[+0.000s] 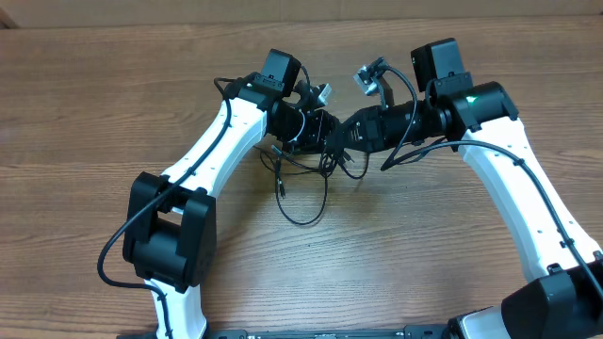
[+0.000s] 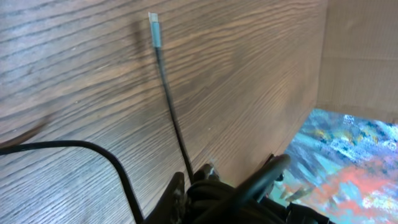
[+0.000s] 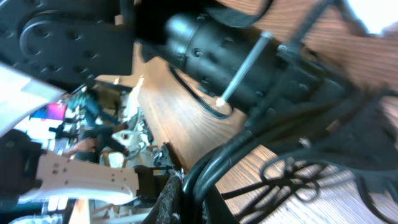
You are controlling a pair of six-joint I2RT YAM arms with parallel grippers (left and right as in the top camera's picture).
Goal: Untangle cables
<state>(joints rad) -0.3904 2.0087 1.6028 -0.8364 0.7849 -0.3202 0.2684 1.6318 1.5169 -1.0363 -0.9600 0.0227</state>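
I have both arms brought together just above the middle of the overhead frame, and the cables hang right there between them, above the table. The left fingers are pressed together on the bundle: in the left wrist view black cord is bunched between them at the bottom edge. The right fingers are also pressed together, and dark cords run out from between them toward the upper right of that view, so I judge they are pinching the same tangle, though the view is cluttered.

What matters for my next pull is the loose part. In the overhead frame one loop trails from the bundle toward the bottom of the frame, slightly left of the meeting point, so it lies nearer the left arm than the right arm. In the left wrist view a single straight cord runs from the fingers up toward the upper left. It sticks out in the air above the table, its long axis along that line, and its plug points away from the fingers. I reckon drawing the arms apart sideways would lift the knot.
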